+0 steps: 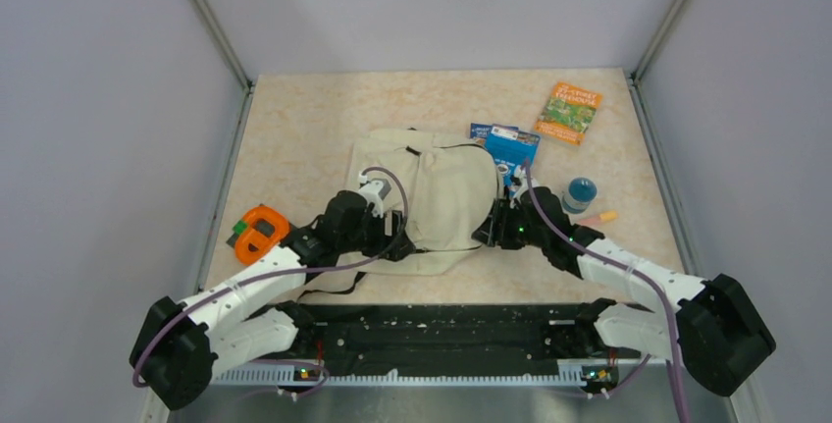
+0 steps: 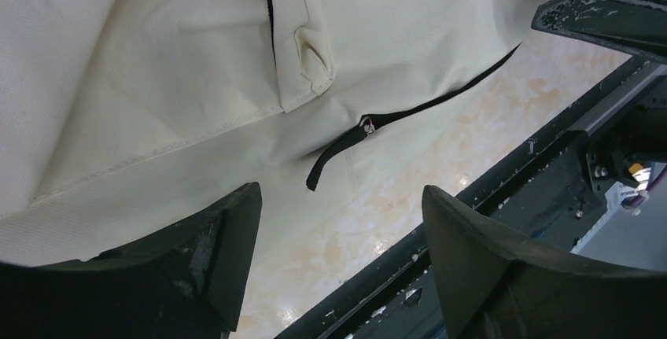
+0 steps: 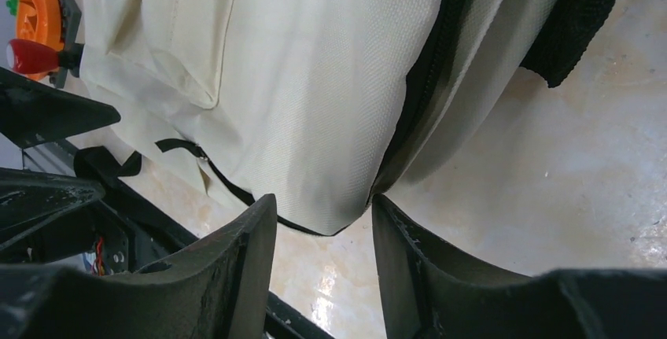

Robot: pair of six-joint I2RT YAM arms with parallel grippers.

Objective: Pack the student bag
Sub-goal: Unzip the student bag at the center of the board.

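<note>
Student bag (image 1: 432, 197) on beige table (image 1: 294, 138) | grey walls (image 1: 98, 148) | left jaws spread | right jaws astride its corner, grip unclear

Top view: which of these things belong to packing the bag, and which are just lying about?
In the job: student bag, its corner between the right fingers.

Lying about, untouched, perhaps meant for packing: green book; blue packets; blue-lidded jar; small orange stick; orange gadget.
</note>
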